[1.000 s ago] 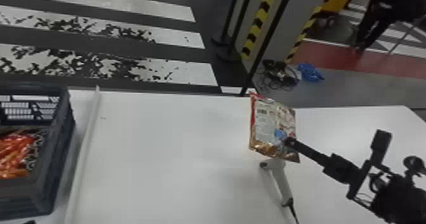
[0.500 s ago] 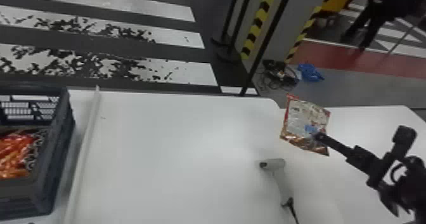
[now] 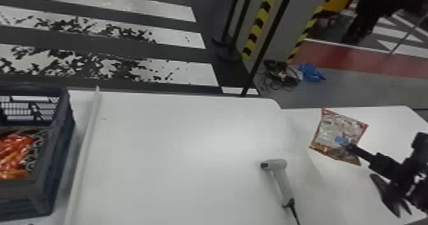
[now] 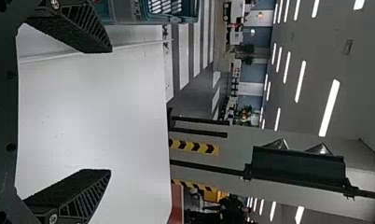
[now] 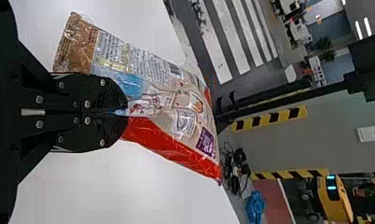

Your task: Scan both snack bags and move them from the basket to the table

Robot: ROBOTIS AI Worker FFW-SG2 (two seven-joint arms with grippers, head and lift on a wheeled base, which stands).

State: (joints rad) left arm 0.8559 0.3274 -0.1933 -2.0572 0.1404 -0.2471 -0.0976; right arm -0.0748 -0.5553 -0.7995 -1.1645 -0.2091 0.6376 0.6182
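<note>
At the right of the head view, my right gripper (image 3: 350,146) holds a snack bag (image 3: 339,133) over the table's right part. In the right wrist view the right gripper (image 5: 125,112) is shut on that bag (image 5: 176,105), pinching its printed face. An orange-red snack bag (image 3: 16,154) lies inside the dark basket (image 3: 59,151) at the left. My left gripper (image 4: 110,111) stands open in the left wrist view, with nothing between its fingers; the basket (image 4: 125,10) is off beside one finger.
A white handheld scanner (image 3: 280,176) with a black cable lies on the white table (image 3: 178,163), left of the right arm. A pale strip (image 3: 83,151) runs along the table beside the basket. Dark stand poles (image 3: 270,33) rise behind the table.
The right gripper has carried its bag rightward and somewhat lower, from above the scanner to the table's right part. The basket and scanner have stayed put.
</note>
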